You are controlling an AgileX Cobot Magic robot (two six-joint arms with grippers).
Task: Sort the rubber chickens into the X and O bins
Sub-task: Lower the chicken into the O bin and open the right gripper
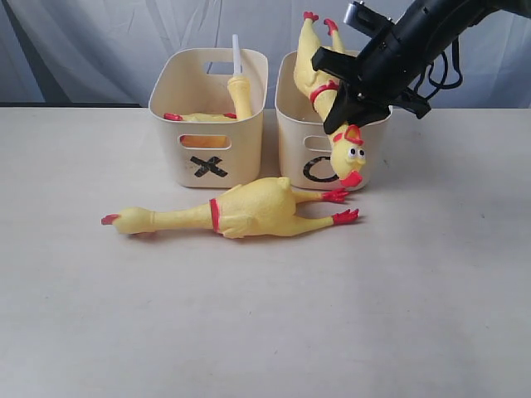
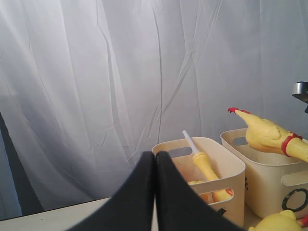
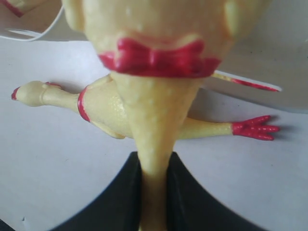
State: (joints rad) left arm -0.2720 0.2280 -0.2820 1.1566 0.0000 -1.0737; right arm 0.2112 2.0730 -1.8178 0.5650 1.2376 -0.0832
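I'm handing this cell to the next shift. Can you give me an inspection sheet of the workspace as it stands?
Surface: pale table, no marks seen.
Job's things: X bin holds the tube chicken upright and a second chicken. O bin contents hidden. Lying chicken rests on the table in front of the bins. Held chicken hangs head-down at the O bin's front.
Clutter: nothing seen.
Grippers: left gripper shut, empty. Right gripper shut on the held chicken's neck.
Cables: black cables loop beside the right arm.
Surroundings: white curtain.
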